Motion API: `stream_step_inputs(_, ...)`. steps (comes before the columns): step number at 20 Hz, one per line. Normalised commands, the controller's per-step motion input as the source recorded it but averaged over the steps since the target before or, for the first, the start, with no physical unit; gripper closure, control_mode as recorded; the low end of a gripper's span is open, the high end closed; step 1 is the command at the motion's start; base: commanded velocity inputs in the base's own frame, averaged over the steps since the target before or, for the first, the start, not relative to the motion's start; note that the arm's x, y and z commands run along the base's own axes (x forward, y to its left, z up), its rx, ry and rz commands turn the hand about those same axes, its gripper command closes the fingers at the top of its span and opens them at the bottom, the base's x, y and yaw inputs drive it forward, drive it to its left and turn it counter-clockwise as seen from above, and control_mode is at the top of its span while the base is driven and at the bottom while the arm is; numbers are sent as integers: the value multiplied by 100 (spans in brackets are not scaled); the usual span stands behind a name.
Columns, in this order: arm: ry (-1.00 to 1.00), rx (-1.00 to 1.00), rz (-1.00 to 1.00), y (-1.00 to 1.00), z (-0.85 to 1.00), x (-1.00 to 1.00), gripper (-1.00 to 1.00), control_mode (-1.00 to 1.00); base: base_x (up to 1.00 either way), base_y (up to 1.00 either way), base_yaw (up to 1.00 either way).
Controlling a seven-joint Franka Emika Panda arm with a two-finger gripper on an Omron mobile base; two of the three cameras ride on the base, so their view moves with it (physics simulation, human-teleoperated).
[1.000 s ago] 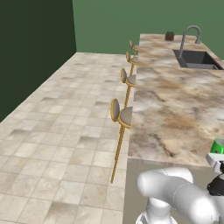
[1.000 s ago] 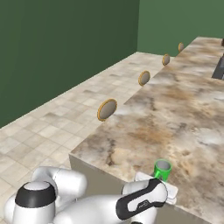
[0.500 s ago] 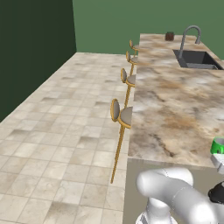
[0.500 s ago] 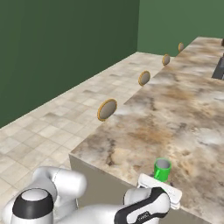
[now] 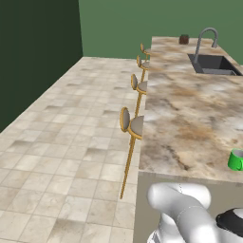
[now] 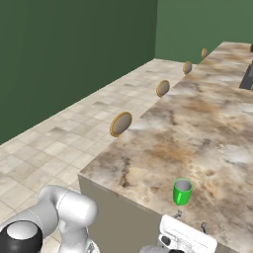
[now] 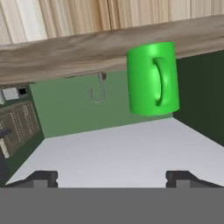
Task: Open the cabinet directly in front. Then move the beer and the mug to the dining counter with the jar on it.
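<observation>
Mug: bright green, small, cylindrical, open top showing a pale grey inside; standing upright on the near end of the dining counter, close to the near edge; showing at the right border of the left base view, partly cut off by the frame; appearing upside down in the rolled hand view, loop handle facing the camera, glossy highlight running down its side.
Mug contact: standing free, nothing touching it.
Gripper: jaws spread wide, holding nothing; two dark fingertips rising far apart at the bottom of the hand view, mug sitting beyond them and apart; white hand showing just beside the mug on its near side in the right base view, finger points poking up towards it.
Dining counter: long island, mottled brown-beige marble top, beige sides, stretching away from the base.
Sink: dark basin sunk into the far part of the top.
Faucet: arched steel, standing at the sink's left side.
Jar: small, squat, dark reddish-brown, sitting at the far end of the counter, well apart from the mug.
Stools: round gold-framed seats on thin gold legs, lining the counter's left side.
Floor: pale beige tiles.
Walls: dark green.
</observation>
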Motion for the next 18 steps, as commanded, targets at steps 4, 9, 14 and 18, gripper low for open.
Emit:
stream_step_inputs(4,16,-27,8,0,22,-23,-100,-100,0,0,0)
stream_step_inputs(9,27,-62,12,0,2,-34,-100,-100,0,0,0)
stream_step_inputs(14,37,-85,10,2,0,-25,-100,-100,0,0,0)
stream_step_inputs(18,38,-90,18,26,0,-1,-100,-100,0,0,0)
